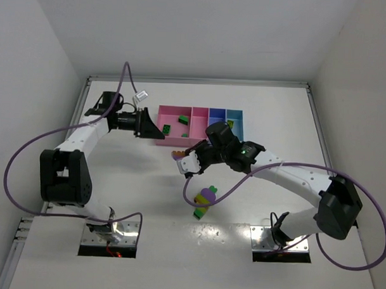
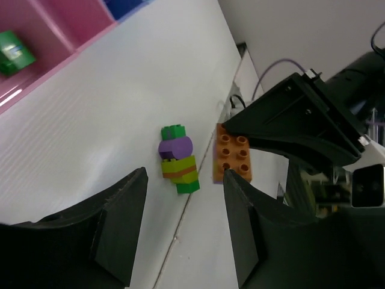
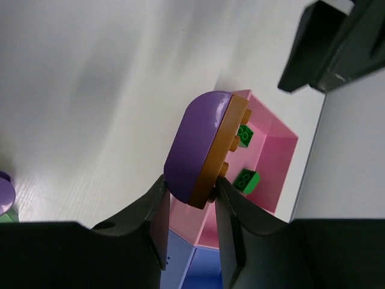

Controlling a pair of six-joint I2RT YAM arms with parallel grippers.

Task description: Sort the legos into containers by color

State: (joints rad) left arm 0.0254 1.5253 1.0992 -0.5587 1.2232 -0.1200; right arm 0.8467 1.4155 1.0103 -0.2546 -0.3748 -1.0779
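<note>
Table point(image 1: 115, 199): white. Bins point(image 1: 191, 119): joined row of four, upper centre of the top view. Left gripper point(image 1: 154, 130): at the row's left end, jaws moderately apart, nothing between them. Right gripper point(image 3: 191, 180): just below the pink bins, clamped on a purple-orange brick point(image 3: 201, 144). Clump point(image 1: 205, 202): multicoloured, lower centre, on the table, well apart from both grippers. Green bricks point(image 1: 166, 128): three, inside the wide pink bin.

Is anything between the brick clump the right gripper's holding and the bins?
Nothing visible. The purple-and-orange clump in the right gripper hangs just before the wide pink bin; the left gripper hovers at that bin's left end, aside.
</note>
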